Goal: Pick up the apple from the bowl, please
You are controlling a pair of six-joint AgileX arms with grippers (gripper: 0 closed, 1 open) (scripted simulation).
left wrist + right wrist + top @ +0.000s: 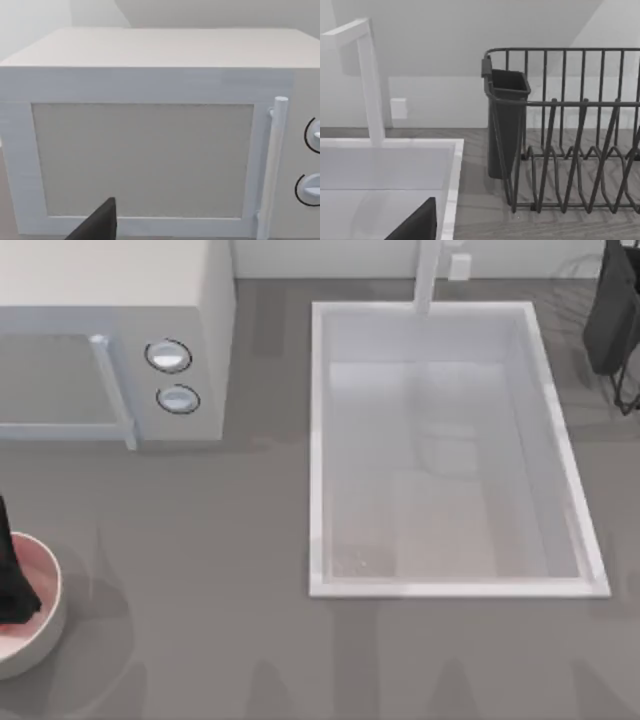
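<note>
Left gripper (14, 585): hung over the bowl (48, 625) at the table's left edge; finger spread and contents could not be told.
Apple: unseen, probably hidden beneath it.
Handling: likely light, smooth, slippery; pinch across its widest part.
Right arm (612, 310): parked far right.

Left arm (12, 575) shows at the lower left edge of the top view as a matte black, blocky, angular shape, no markings visible. In each wrist view, bottom left of centre, a dark charcoal wedge-shaped finger (97, 225) pokes up, plain and smooth.
</note>
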